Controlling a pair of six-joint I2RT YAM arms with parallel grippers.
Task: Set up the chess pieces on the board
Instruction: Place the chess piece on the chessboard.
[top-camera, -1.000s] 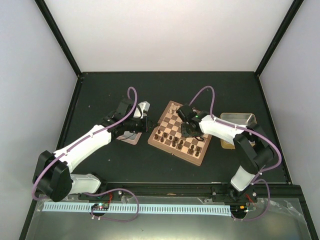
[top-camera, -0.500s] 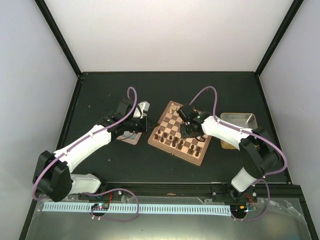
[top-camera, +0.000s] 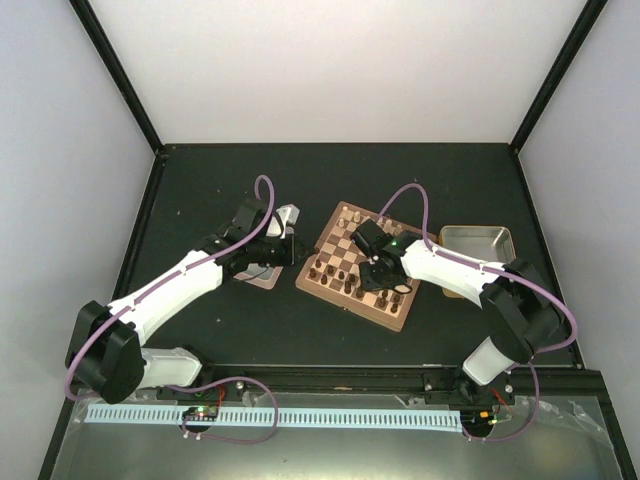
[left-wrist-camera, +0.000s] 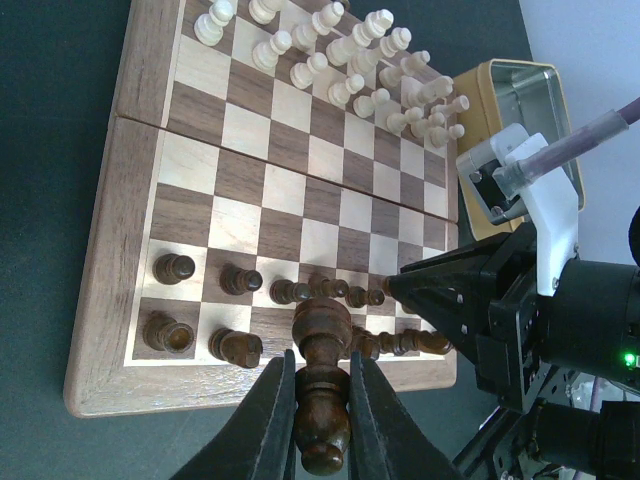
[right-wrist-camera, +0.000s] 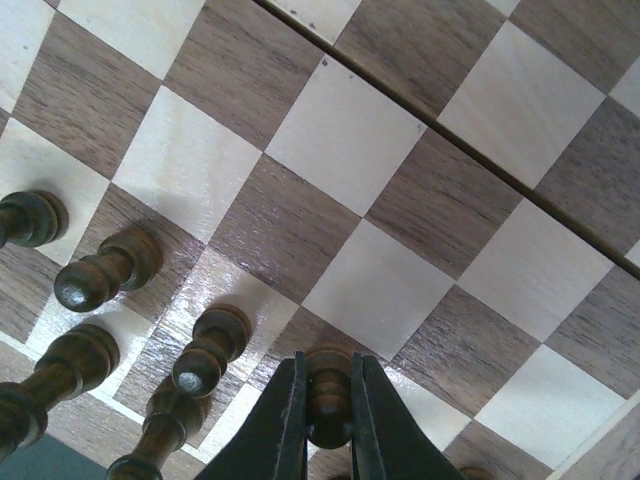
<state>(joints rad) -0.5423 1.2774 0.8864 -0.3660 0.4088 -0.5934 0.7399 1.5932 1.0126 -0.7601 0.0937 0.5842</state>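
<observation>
From overhead the tiny dark brown wooden chessmen (top-camera: 340, 272) are too small to tell apart, and the white right arm (top-camera: 445, 263) covers part of the checked wooden board (top-camera: 322, 243). Up close, the right gripper (right-wrist-camera: 328, 362) hides the pinched chessman (right-wrist-camera: 328, 395) at its sides. The left gripper (left-wrist-camera: 322, 358) does the same to the clamped chessman (left-wrist-camera: 322, 320). The shallow metal tray (left-wrist-camera: 472, 100) sits half behind that arm.

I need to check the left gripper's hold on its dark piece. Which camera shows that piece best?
The left wrist view: the dark piece fills the foreground, clamped in the left gripper. In the top view it is too small to make out; the right wrist view misses it.
</observation>
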